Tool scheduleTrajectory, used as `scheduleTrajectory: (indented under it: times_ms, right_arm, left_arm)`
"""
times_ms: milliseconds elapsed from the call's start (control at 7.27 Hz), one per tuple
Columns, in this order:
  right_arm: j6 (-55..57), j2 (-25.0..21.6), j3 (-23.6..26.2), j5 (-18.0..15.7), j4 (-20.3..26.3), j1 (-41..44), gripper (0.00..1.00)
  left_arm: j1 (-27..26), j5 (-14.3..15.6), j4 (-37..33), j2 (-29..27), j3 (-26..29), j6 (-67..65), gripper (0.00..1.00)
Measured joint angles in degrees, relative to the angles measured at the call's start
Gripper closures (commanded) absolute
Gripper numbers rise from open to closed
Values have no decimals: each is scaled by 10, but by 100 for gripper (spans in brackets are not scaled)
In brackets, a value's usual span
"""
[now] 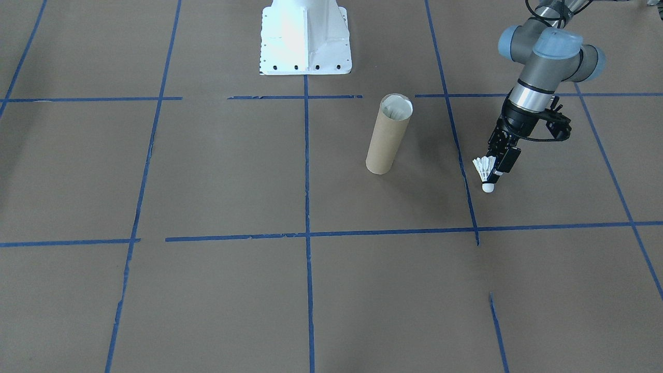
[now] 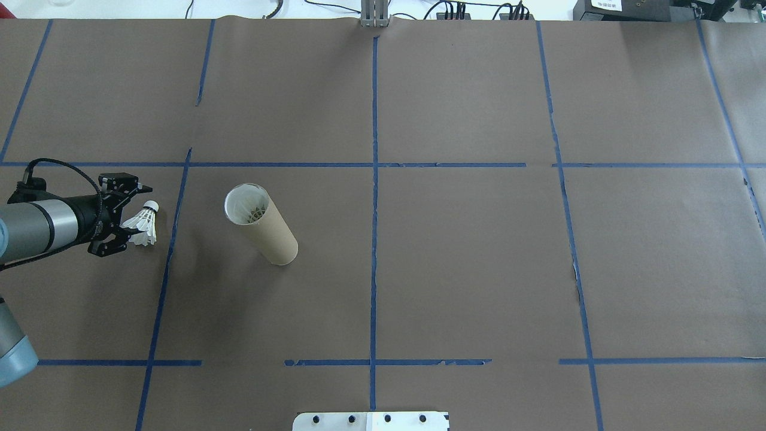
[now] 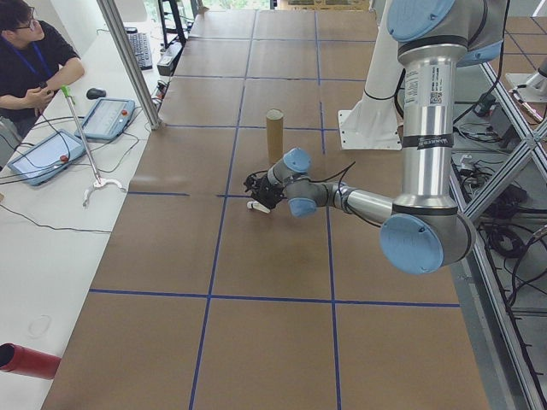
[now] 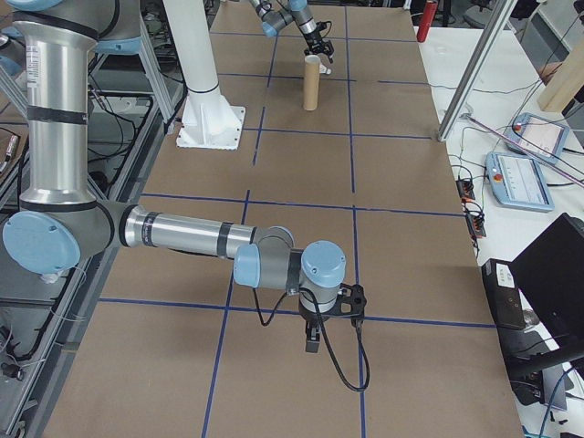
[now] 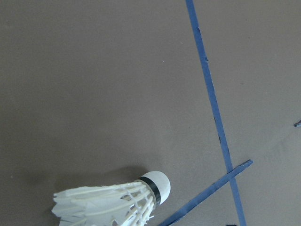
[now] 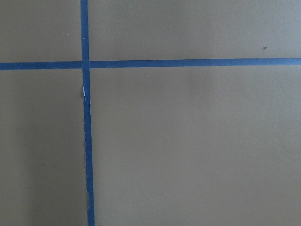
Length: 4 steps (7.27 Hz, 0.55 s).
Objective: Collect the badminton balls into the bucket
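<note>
- My left tool (image 2: 133,222) is clenching on the shuttlecock (image 2: 144,224), gripping it at the white feather skirt; the long axis is lying roughly level in the overhead view, with the rounded cork tip (image 2: 152,206) pointing away from my base and the feathers fanning back toward it; in the front-facing view the shuttlecock (image 1: 485,171) is hanging tip-down beside the black fingers, just above the desk (image 1: 217,171).
- The bucket (image 2: 261,224) is standing upright on the desk, near the shuttlecock and on the far side of a blue tape line (image 2: 169,251) from it; its open mouth is facing up, and white feathers are showing inside.
- The bucket is a plain brown cardboard tube, smooth and round, with a whitish lining; I am reading no label or writing on it.
- The desk is wearing matte brown paper, gridded with blue tape; the tape edges are looking frayed in places.
- My right tool (image 4: 311,339) is hanging low over the desk, well apart from the bucket; I cannot tell whether it is released or clenched.
</note>
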Motion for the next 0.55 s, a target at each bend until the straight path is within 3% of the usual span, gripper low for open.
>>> scheduleTrajectory:
  times_ms: [550]
  right_arm:
    - [0,0,0,0,0,0,0]
  left_arm:
    - [-3,-1,0,14,-10,2,87]
